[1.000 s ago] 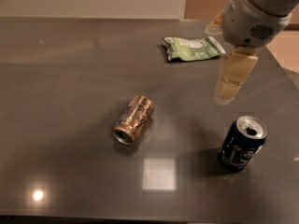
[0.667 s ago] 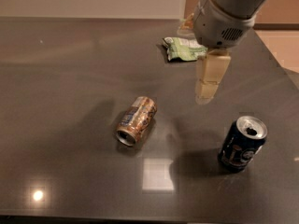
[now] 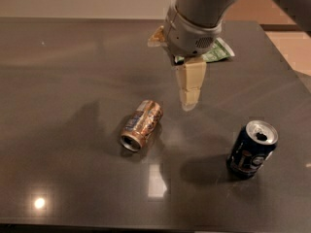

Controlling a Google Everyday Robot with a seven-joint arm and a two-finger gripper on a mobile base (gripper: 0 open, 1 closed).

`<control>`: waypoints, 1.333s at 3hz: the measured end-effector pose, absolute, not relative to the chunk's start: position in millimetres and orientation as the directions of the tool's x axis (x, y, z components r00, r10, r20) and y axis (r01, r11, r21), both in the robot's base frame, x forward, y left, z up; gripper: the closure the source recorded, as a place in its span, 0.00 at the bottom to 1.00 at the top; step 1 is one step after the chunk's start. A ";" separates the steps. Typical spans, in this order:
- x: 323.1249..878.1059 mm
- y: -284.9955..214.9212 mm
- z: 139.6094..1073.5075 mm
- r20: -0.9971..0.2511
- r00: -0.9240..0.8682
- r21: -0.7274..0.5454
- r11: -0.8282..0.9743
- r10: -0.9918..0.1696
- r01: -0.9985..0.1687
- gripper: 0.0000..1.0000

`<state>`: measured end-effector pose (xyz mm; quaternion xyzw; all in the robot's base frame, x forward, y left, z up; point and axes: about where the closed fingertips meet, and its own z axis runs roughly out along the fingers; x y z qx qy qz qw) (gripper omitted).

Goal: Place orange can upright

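Observation:
The orange can (image 3: pixel 142 125) lies on its side on the dark table (image 3: pixel 73 81), its open silver end facing the front left. My gripper (image 3: pixel 188 100) hangs above the table just to the right of and slightly behind the can, not touching it and holding nothing. The grey arm comes in from the top right.
A dark blue can (image 3: pixel 251 149) stands upright at the front right. A green packet (image 3: pixel 214 53) lies at the back, partly hidden by the arm. The table's right edge runs along the far right, with floor beyond it.
My gripper has moved left and forward, from above the blue can's side toward the orange can. The blue can has stayed put; the orange can has shifted slightly to the right.

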<state>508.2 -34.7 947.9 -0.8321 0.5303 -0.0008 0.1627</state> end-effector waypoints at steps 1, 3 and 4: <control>493.0 -8.0 929.2 -0.115 0.595 -0.249 -0.556 -0.796 -0.793 0.00; 442.3 -5.4 876.1 -0.044 0.824 -0.155 -0.811 -0.565 -0.564 0.00; 428.5 -30.2 856.8 -0.026 0.872 -0.119 -0.865 -0.489 -0.488 0.00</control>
